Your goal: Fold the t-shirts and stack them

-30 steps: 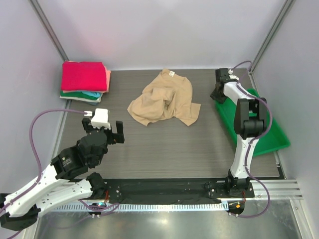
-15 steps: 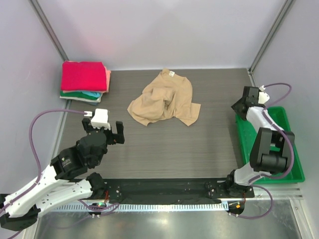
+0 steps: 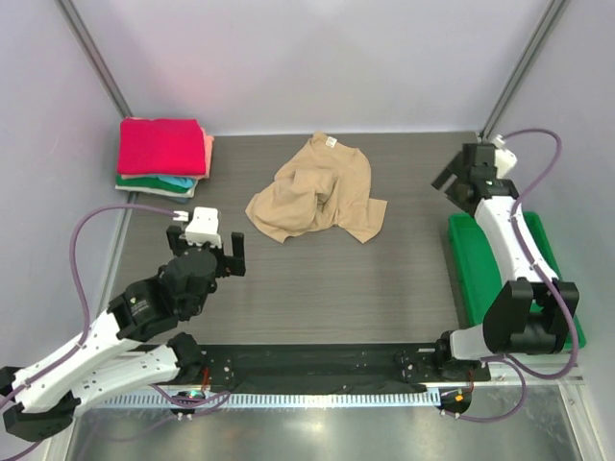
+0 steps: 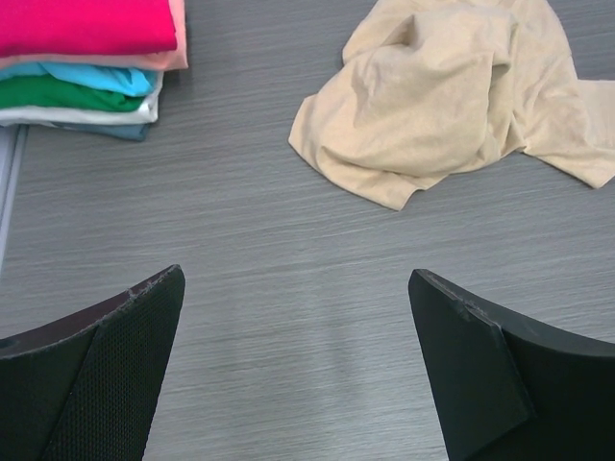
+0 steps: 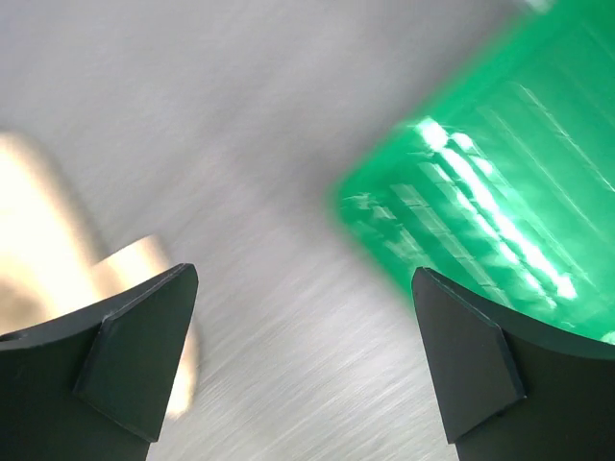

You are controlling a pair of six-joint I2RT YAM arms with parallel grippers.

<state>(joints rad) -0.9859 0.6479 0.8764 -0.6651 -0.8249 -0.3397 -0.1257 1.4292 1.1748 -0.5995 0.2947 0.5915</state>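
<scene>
The folded t-shirts [image 3: 161, 158] are stacked at upper left. The tan t-shirt [image 3: 317, 197] in the middle is crumpled, not folded yet. The left end effector [image 4: 296, 279] and right end effector [image 5: 305, 274] are wide apart, empty.

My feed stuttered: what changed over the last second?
The right claw swung rightwards, open, and the green plastic tray turned straight and shifted right. The left claw shifted slightly, open. The crumpled tan t-shirt and the folded t-shirt stack stayed put.
</scene>
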